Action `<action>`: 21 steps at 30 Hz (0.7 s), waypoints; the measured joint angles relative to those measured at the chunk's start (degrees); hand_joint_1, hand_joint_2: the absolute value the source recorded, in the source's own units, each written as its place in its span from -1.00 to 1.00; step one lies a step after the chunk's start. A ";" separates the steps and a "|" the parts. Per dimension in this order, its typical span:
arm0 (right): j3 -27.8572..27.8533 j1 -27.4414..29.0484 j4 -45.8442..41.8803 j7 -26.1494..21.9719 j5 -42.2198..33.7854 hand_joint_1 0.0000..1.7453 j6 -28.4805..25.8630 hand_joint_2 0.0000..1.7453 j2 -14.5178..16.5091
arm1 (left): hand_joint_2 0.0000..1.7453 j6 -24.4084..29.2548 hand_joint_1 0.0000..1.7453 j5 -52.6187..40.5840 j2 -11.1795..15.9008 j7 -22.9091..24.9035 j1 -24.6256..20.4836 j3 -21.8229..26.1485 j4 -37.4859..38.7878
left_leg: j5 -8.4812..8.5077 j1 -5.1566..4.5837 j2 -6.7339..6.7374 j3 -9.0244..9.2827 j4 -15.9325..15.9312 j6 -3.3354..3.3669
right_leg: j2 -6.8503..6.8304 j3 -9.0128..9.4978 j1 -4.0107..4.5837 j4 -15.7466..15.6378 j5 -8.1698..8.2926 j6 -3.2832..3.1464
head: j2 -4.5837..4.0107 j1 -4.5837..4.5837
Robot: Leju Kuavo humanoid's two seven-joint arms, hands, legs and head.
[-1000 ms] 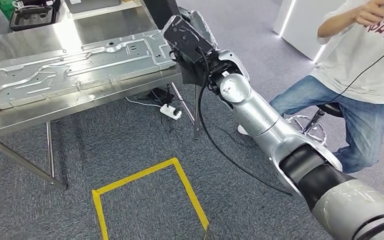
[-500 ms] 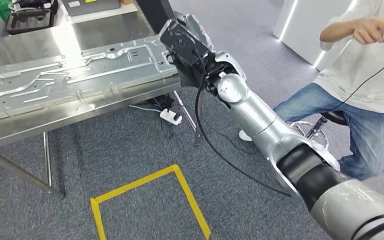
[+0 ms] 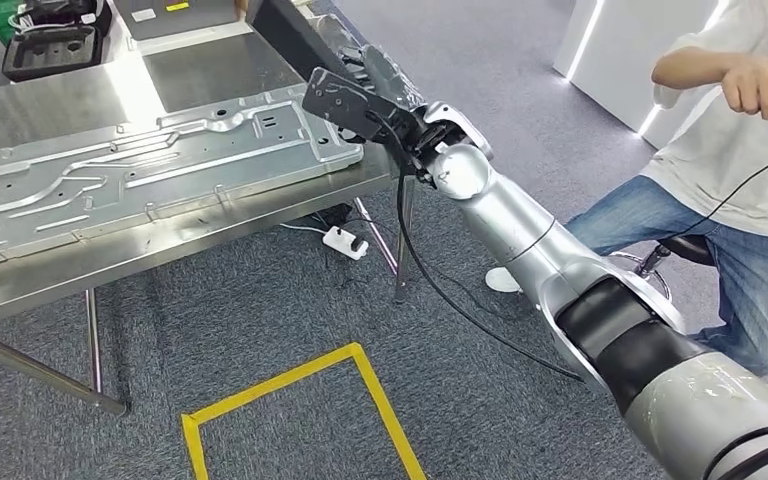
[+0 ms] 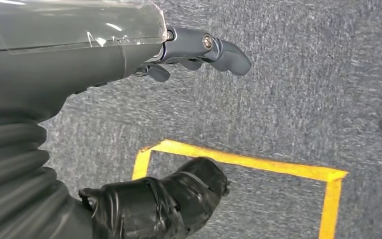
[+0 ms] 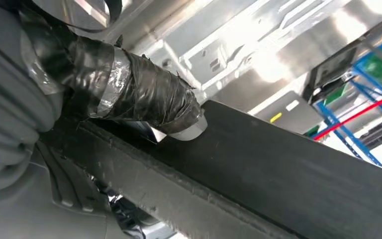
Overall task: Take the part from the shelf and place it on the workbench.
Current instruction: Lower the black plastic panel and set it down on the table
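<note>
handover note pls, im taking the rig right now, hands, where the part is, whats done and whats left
Right hand: grips the long black part, holding it out over the far right corner of the steel workbench.
Left hand: holds nothing, hangs over the carpet by the yellow tape square.
Done: part is off the shelf and brought to the bench.
Left: lower it onto the bench, near the stamped metal panel, and let go.

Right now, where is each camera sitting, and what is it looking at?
Head view: high on the robot, looking down at the workbench, metal panel and seated person; right arm reaches in.
Left wrist view: behind the left hand, facing the carpet and yellow tape.
Right wrist view: behind the right hand, which holds a black part.
Shared: head and left wrist show the tape; head and right wrist show the panel.
</note>
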 joint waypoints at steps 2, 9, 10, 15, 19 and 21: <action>0.61 -0.69 0.77 1.08 4.18 1.00 0.74 1.00 -0.36 | 1.00 0.00 -1.00 -0.13 0.21 0.15 -0.02 0.00 0.00 | -0.01 -0.12 -0.01 0.77 -0.78 0.43 | 0.09 0.31 0.06 0.12 0.01 0.61 | 0.00 0.00; 3.30 -2.37 2.27 3.39 20.69 1.00 5.32 1.00 -2.13 | 1.00 -0.09 -1.00 -0.63 0.36 0.18 -0.29 0.00 0.00 | -1.93 0.26 -0.37 4.01 -1.51 1.49 | 0.03 -11.01 -0.16 16.29 -4.92 2.10 | 0.00 0.08; 3.62 -2.31 2.45 3.30 21.96 1.00 6.02 1.00 -2.21 | 1.00 -0.10 -1.00 -0.70 0.33 0.18 -0.31 0.00 0.00 | -2.51 0.30 -0.43 4.58 -1.35 1.42 | 0.02 -11.82 -0.19 15.88 -5.04 2.22 | 0.00 0.08; 4.60 -2.81 2.87 2.90 25.07 1.00 7.93 1.00 -2.65 | 1.00 -0.15 -1.00 -0.81 0.32 0.15 -0.63 0.00 0.00 | -5.62 0.24 -0.79 6.61 0.07 0.32 | -0.06 -8.57 -0.16 1.56 5.73 1.47 | 0.01 0.07; 5.16 -3.20 3.05 2.69 26.21 1.00 9.17 1.00 -2.89 | 1.00 -0.14 -1.00 -0.81 0.35 0.05 -0.74 0.00 0.00 | -6.30 0.24 -0.69 6.29 1.57 -0.85 | -0.04 -7.58 -0.21 0.82 6.00 -0.03 | 0.01 0.05; 5.43 -3.54 3.06 2.55 26.63 1.00 9.79 1.00 -2.98 | 1.00 -0.13 -1.00 -0.81 0.37 0.03 -0.83 0.00 0.00 | -7.34 0.48 -0.36 3.65 6.28 -1.56 | -0.11 -6.90 -0.41 0.67 5.63 -0.56 | 0.01 0.00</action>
